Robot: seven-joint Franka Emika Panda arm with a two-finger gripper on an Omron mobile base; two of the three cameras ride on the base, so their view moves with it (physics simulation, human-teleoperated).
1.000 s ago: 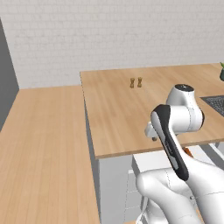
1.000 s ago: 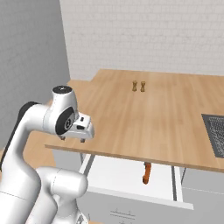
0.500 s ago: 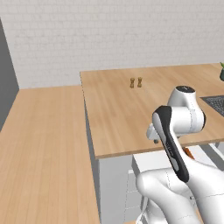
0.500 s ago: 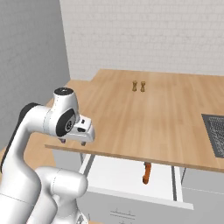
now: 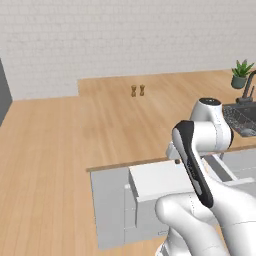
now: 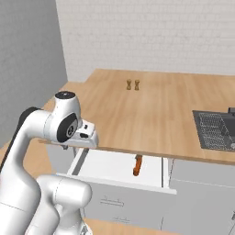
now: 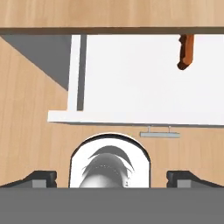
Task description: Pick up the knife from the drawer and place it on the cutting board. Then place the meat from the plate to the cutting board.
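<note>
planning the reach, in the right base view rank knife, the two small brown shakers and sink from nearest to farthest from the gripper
1. knife, in the open drawer just right of the gripper.
2. two small brown shakers, farther back on the counter.
3. sink, far right.

White brick wall; wood countertop; white cabinets; grey side wall.

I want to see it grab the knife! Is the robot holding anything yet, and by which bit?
Nothing is held. The pincer is open and empty above the open drawer; the knife lies inside, untouched.
</note>
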